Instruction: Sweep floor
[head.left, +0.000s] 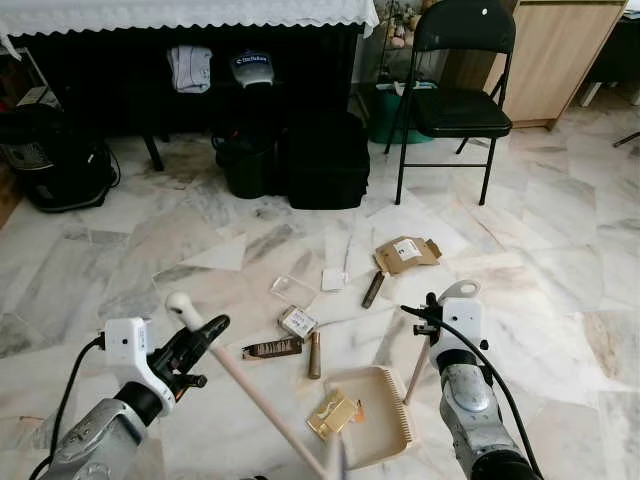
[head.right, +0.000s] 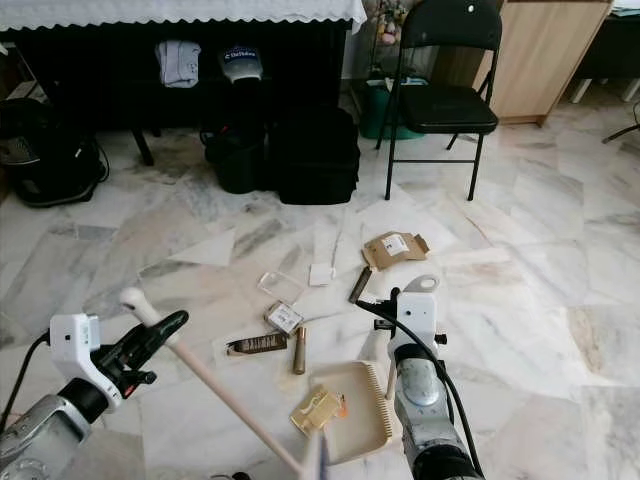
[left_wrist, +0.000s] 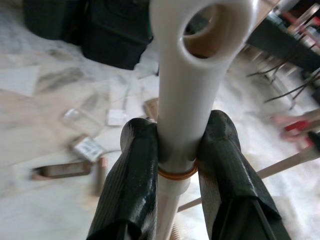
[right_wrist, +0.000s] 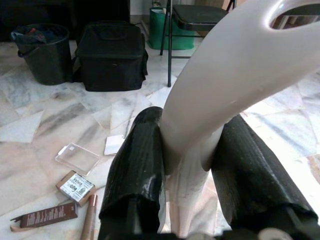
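Note:
My left gripper (head.left: 205, 336) is shut on the broom handle (head.left: 250, 388), just below its cream cap (left_wrist: 200, 45). The wooden stick slants down to the right towards the dustpan. My right gripper (head.left: 437, 306) is shut on the cream dustpan handle (right_wrist: 235, 75). The dustpan (head.left: 385, 440) rests on the marble floor between my arms, with a gold wrapper (head.left: 335, 413) in it. Litter lies ahead of the pan: a brown carton (head.left: 272, 349), a tube (head.left: 315, 354), a small box (head.left: 298, 321), a clear plastic lid (head.left: 293, 291), a white paper (head.left: 333, 279), a dark bar (head.left: 373, 289) and torn cardboard (head.left: 406, 254).
A black folding chair (head.left: 460, 100) stands at the back right, with a wooden cabinet (head.left: 560, 60) behind it. A black bag (head.left: 325, 160) and a black bucket (head.left: 245, 165) sit by a table with a white lace cloth (head.left: 190, 12). A dark appliance (head.left: 50, 160) stands at the far left.

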